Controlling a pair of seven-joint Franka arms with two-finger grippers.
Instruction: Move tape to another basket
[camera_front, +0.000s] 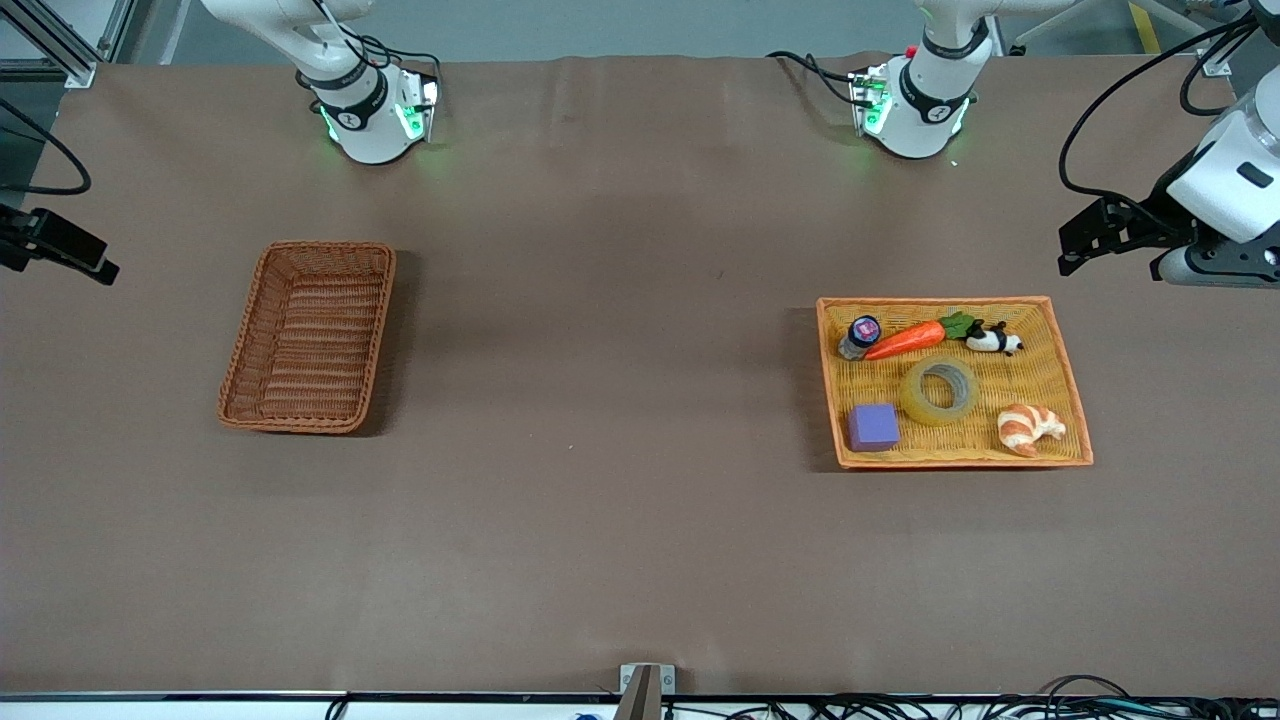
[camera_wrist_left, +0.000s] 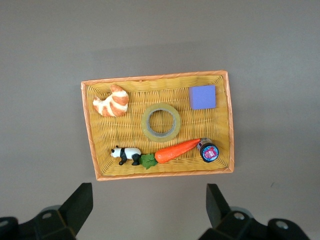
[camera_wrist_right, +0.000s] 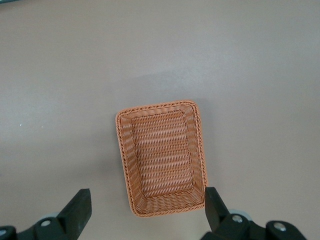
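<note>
Tape (camera_front: 939, 390) lies flat mid-floor of the yellow basket (camera_front: 1070, 375), toward the left arm's end of the table (camera_front: 620, 500). Same basket: purple cube (camera_front: 873, 427) and croissant (camera_front: 1029, 428) in the two corners nearest the front camera, with carrot (camera_front: 905, 340), small jar (camera_front: 860, 337) and panda figure (camera_front: 992, 339) along the edge nearest the robot bases. Brown basket (camera_front: 308, 337) sits empty toward the right arm's end. Left gripper (camera_wrist_left: 149, 206) hangs high by the yellow basket, jaws wide apart, holding nothing. Right gripper (camera_wrist_right: 148, 209) hangs high by the brown basket, jaws likewise spread, empty.
</note>
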